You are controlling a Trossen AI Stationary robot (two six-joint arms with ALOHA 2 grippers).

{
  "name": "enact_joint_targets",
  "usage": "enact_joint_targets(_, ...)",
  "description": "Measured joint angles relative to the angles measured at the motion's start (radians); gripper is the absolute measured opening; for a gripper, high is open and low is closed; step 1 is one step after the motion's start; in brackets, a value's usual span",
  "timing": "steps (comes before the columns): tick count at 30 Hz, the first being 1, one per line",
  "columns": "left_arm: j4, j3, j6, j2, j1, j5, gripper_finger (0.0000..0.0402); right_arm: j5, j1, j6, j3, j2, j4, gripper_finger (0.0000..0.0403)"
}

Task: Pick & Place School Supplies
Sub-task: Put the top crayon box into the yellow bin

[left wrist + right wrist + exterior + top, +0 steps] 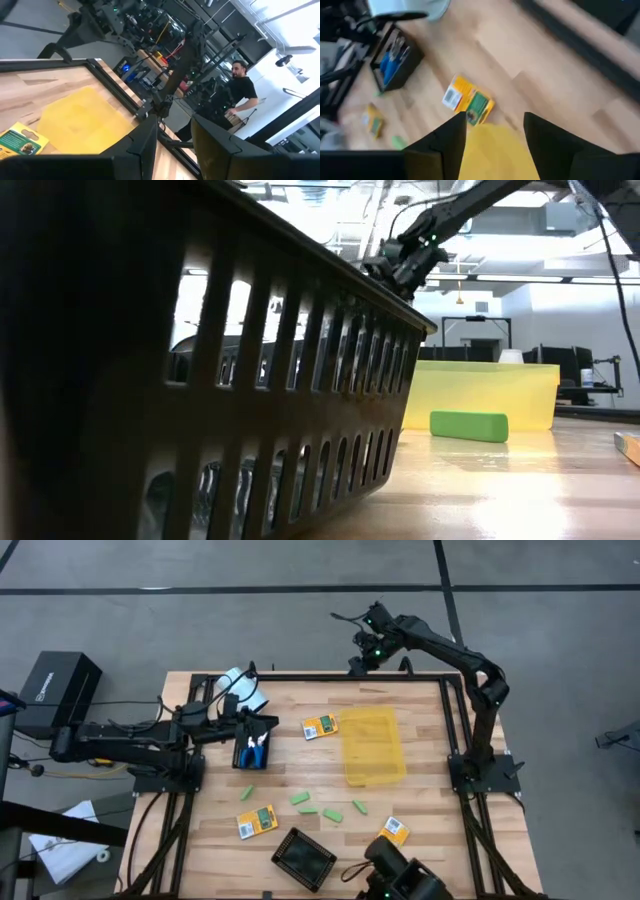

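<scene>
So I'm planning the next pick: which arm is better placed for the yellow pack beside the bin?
Probably right: right gripper hangs open short of the pack by the yellow bin. Left gripper sits over the black tray.

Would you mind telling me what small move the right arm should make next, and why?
Probably move the right hand toward the yellow-orange pack beside the yellow bin. The right wrist view shows its dark fingers apart and empty, with the pack lying flat on the wood just ahead.
</scene>
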Motion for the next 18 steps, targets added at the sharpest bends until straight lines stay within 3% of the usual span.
enact_joint_targets(3, 0.0, 0.0, -0.015, 0.0, 0.0, 0.0, 0.0115, -0.049, -0.005, -0.022, 0.0, 0.035, -0.026, 0.0178)
enact_joint_targets(18, 0.001, 0.0, -0.027, 0.0, 0.0, -0.001, 0.0115, -0.049, 0.067, -0.046, 0.0, 0.158, -0.048, 0.0189)
